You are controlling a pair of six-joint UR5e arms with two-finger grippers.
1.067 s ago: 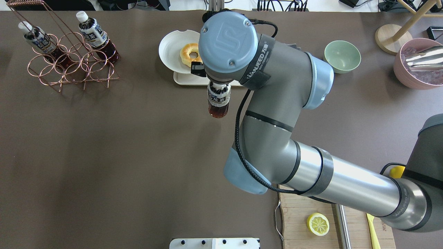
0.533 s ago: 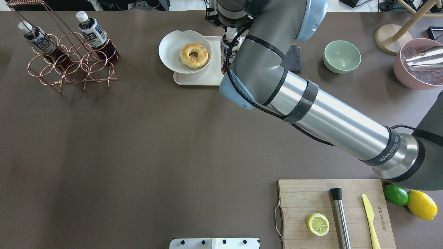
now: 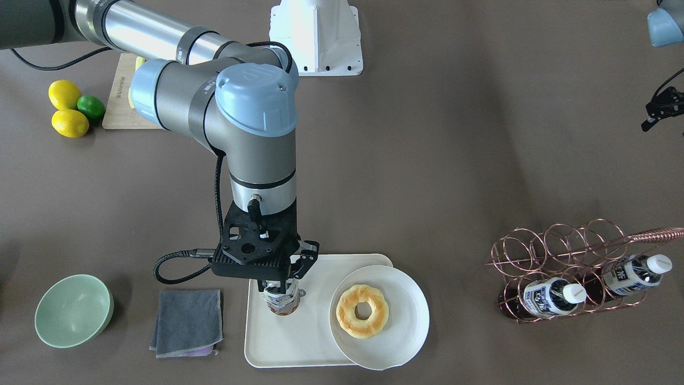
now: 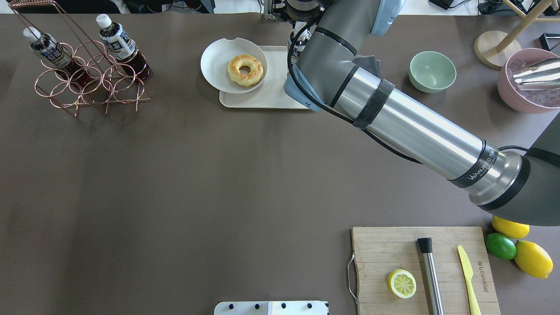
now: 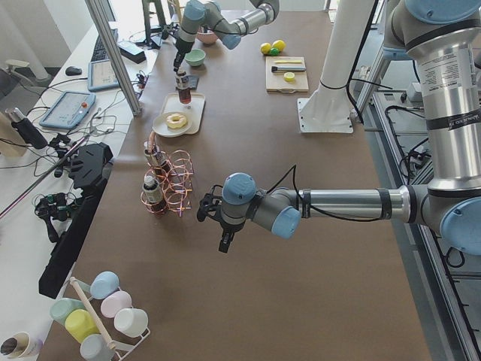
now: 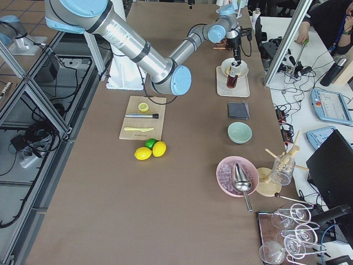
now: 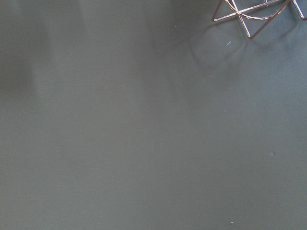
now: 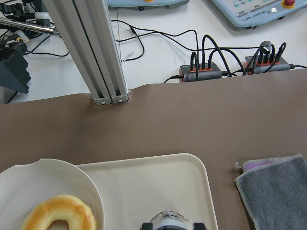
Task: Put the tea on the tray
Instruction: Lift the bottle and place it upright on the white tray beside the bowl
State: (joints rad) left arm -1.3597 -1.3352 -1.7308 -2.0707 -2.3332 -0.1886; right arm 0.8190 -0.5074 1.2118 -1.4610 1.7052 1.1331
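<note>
Tea (image 3: 281, 306), clamped in the right end effector (image 3: 279, 287) over the tray (image 3: 278, 342) near the far edge of the tabletop (image 3: 427, 160), should seat flat before release.

Long matte brown-topped table (image 4: 175, 175) fills the middle. At its far edge a ribbed aluminium post (image 8: 91, 48) stands. Beyond it, a white workbench (image 8: 158, 52) with black power strips (image 8: 200, 73). Behind the table, possibly reddish tiled floor (image 6: 19, 5).

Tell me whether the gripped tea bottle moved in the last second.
Yes. Overhead, the tea went from over the table on the robot's side of the tray to over the tray, beside the plate.
</note>
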